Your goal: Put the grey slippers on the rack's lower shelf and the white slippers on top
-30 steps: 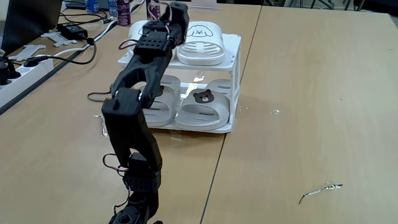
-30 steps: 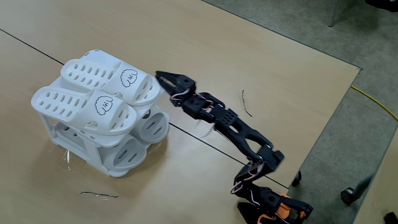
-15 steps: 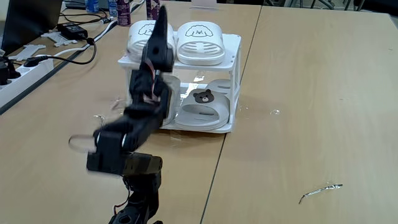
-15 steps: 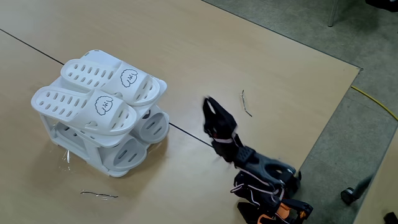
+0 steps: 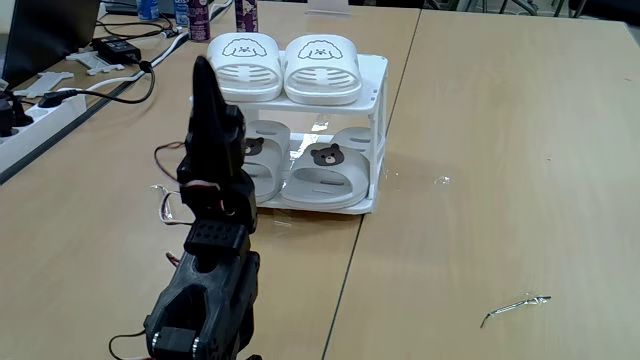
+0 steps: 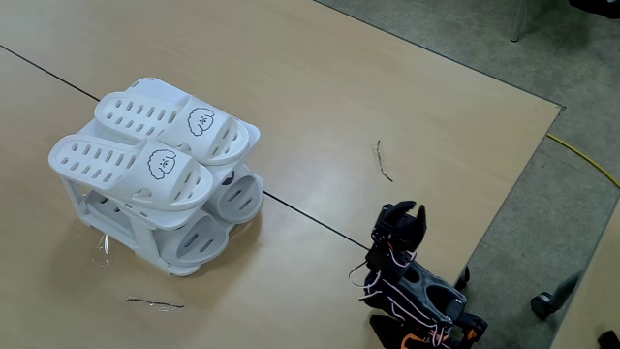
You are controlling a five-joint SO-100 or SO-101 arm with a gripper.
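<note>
Left to right in a fixed view, we find cables [image 5: 95, 85] well clear, then the hand [image 5: 203, 75] reared up, empty, fingers apparently together. Beyond, the rack [image 5: 378, 120] carries the white slippers [image 5: 285, 65] on top, the grey slippers [image 5: 322, 170] on the lower shelf [image 5: 362, 203]. We judge them light, springy rubber, best pinched by the strap.

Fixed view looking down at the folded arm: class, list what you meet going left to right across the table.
White plastic two-tier rack carrying white puppy-face rubber slippers → thin dark wire scrap → black robot arm's claw.
</note>
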